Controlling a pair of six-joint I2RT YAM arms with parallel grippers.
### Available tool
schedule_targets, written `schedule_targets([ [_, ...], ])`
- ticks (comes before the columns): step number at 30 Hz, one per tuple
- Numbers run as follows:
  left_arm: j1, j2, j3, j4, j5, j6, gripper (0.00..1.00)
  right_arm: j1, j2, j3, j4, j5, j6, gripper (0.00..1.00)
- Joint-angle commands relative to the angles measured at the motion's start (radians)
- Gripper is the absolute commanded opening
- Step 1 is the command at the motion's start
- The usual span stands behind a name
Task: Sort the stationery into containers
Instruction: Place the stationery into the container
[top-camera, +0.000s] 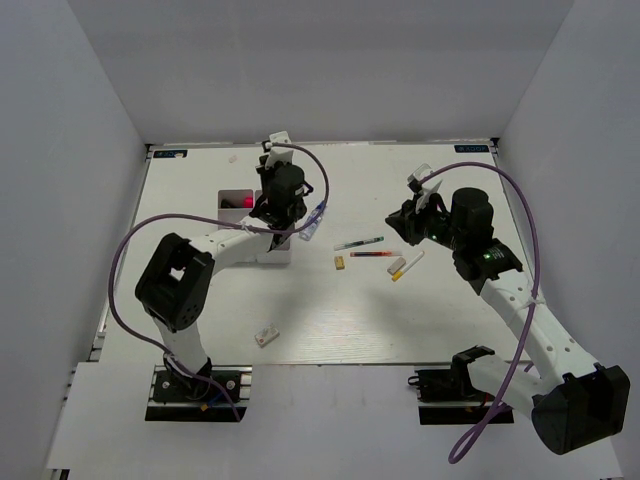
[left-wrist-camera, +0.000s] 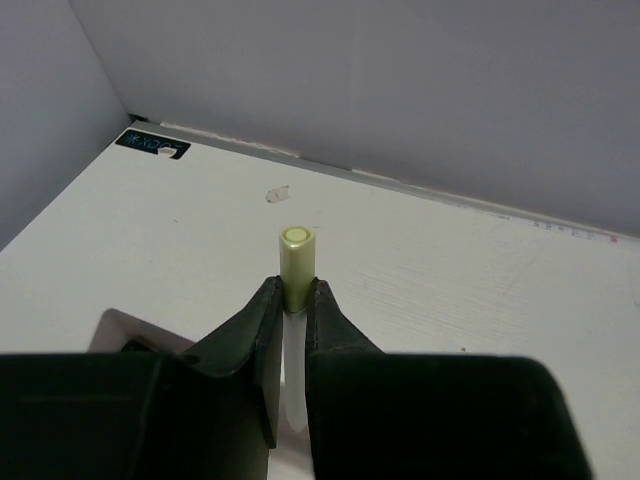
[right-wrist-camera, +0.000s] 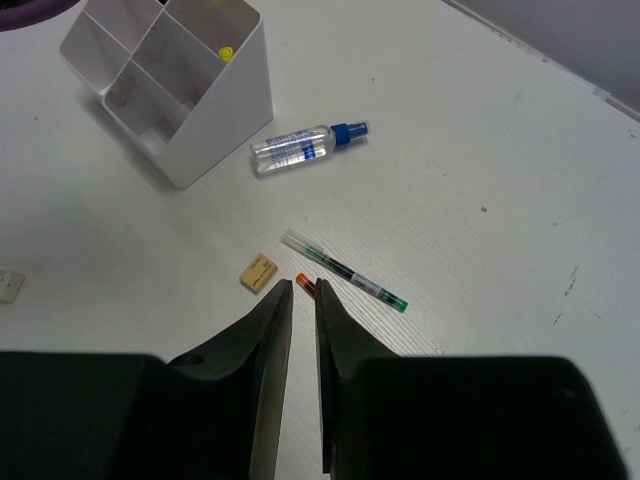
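My left gripper (left-wrist-camera: 292, 292) is shut on a white marker with a green end (left-wrist-camera: 297, 258), held upright above the white six-cell box (top-camera: 228, 197), whose rim shows in the left wrist view (left-wrist-camera: 125, 328). My right gripper (right-wrist-camera: 302, 288) is slightly open and empty, hovering above the orange tip of the red pen (right-wrist-camera: 305, 283). Beside it lie the green pen (right-wrist-camera: 345, 272) and a small yellow piece (right-wrist-camera: 258, 272). In the top view the green pen (top-camera: 358, 243), red pen (top-camera: 372, 254), a yellow-ended white marker (top-camera: 405, 265) and a small white block (top-camera: 266, 338) lie on the table.
A clear spray bottle with a blue cap (right-wrist-camera: 305, 146) lies just right of the box (right-wrist-camera: 190, 120); a yellow end (right-wrist-camera: 227, 52) shows in one cell. A small white scrap (left-wrist-camera: 277, 194) lies near the back wall. Grey walls enclose the table on three sides.
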Motion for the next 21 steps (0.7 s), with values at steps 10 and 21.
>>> schedule_targets([
  [10, 0.013, -0.037, 0.014, -0.113, 0.074, -0.141, 0.56, -0.005, 0.004, -0.003, 0.041, -0.023, -0.01, 0.38],
  [21, 0.004, -0.207, 0.034, -0.3, 0.243, -0.155, 0.66, -0.005, 0.05, 0.033, -0.125, -0.181, -0.415, 0.5],
])
